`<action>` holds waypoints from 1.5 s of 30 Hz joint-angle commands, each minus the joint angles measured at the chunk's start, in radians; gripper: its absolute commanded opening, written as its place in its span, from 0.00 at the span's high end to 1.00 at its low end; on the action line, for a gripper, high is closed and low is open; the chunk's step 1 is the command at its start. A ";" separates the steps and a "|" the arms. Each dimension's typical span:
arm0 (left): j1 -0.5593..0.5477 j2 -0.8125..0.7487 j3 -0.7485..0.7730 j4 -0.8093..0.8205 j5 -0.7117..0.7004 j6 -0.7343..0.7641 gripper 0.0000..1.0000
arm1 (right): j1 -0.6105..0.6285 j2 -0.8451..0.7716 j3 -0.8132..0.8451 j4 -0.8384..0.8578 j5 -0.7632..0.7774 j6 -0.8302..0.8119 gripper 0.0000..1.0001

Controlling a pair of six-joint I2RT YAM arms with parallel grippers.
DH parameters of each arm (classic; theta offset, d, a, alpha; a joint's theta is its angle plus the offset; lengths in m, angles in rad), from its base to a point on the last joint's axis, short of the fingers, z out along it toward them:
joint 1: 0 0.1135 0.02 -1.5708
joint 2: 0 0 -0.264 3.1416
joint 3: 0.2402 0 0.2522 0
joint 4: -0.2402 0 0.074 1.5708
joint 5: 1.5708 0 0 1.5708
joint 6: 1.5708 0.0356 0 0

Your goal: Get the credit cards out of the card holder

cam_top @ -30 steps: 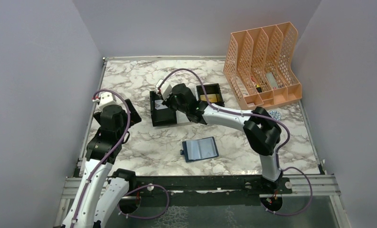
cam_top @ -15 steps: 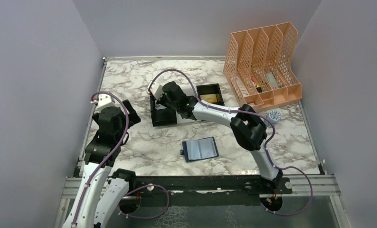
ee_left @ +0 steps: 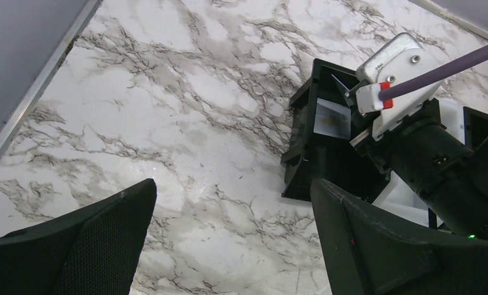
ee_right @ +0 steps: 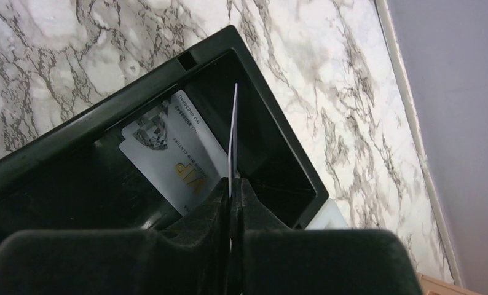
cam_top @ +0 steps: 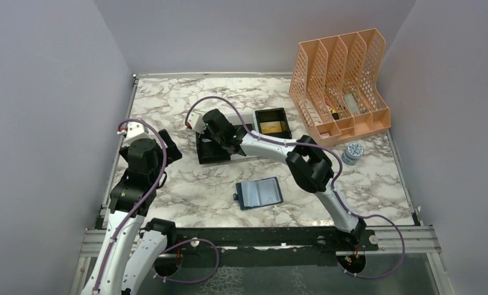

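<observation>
Room: plain lilac-grey walls on 3 sides, with a marble-patterned table (cam_top: 168, 104) below them.
Card holder: the navy card holder (cam_top: 259, 193) lies open and flat near the front middle of the table. Its pale blue pockets face up, and it is well apart from both arms.
Tray: a black tray (cam_top: 206, 155) sits behind the card holder, left of centre. The right arm is stretched across it.
Silver card: the silver card (ee_right: 171, 153) lies flat on the floor of the tray's left compartment, with gold "VIP" lettering facing up.
Right gripper: the right gripper (ee_right: 232, 187) reaches into that same compartment. Its 2 fingers are pinched together on a thin card (ee_right: 233, 135). That card stands on edge just beside the silver card, and from the wrist it shows only as a pale line, so I can't call its colour.
Gold card: the gold card (cam_top: 272, 127) lies flat in a black compartment just right of the arm.
Left gripper: the left gripper (ee_left: 232, 190) hovers over bare marble on the left side of the table. Its jaws are spread wide with nothing between them. It is near the tray's left wall but not touching it.
File rack: a peach file rack (cam_top: 343, 80) stands upright at the far right corner.
Tin: a small round tin (cam_top: 353, 150) sits just in front of the file rack.
</observation>
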State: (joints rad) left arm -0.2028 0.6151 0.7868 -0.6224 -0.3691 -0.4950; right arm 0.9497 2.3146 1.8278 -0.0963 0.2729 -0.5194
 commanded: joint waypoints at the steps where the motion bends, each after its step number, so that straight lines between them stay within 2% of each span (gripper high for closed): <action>1: 0.006 -0.026 -0.015 0.004 -0.007 0.004 0.01 | 0.009 0.040 0.033 0.004 0.054 -0.050 0.94; 10: 0.005 -0.091 -0.020 0.001 -0.047 -0.008 0.01 | 0.013 0.075 0.051 -0.022 0.062 -0.088 0.89; 16: 0.006 -0.065 -0.021 0.001 -0.031 -0.008 0.01 | 0.013 0.068 0.050 -0.083 -0.024 -0.086 0.80; 18: 0.006 -0.056 -0.020 0.003 -0.026 -0.006 0.01 | 0.014 0.069 0.043 -0.087 -0.030 -0.101 0.71; 20: 0.006 -0.054 -0.020 0.002 -0.020 -0.006 0.01 | 0.013 0.074 0.040 -0.093 -0.027 -0.112 0.68; 27: 0.006 -0.052 -0.022 0.002 -0.018 -0.006 0.01 | 0.014 0.070 0.025 -0.070 -0.014 -0.099 0.67; 37: 0.006 -0.044 -0.023 0.004 -0.008 -0.003 0.01 | 0.013 0.000 -0.022 -0.073 -0.110 -0.032 0.66; 45: 0.006 -0.041 -0.023 0.003 -0.007 -0.003 0.01 | 0.012 -0.030 -0.010 -0.080 -0.135 0.181 0.68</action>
State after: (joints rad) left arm -0.2028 0.5728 0.7719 -0.6224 -0.3836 -0.4992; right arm 0.9558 2.3539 1.8130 -0.1722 0.1837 -0.4889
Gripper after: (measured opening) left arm 0.992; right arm 0.339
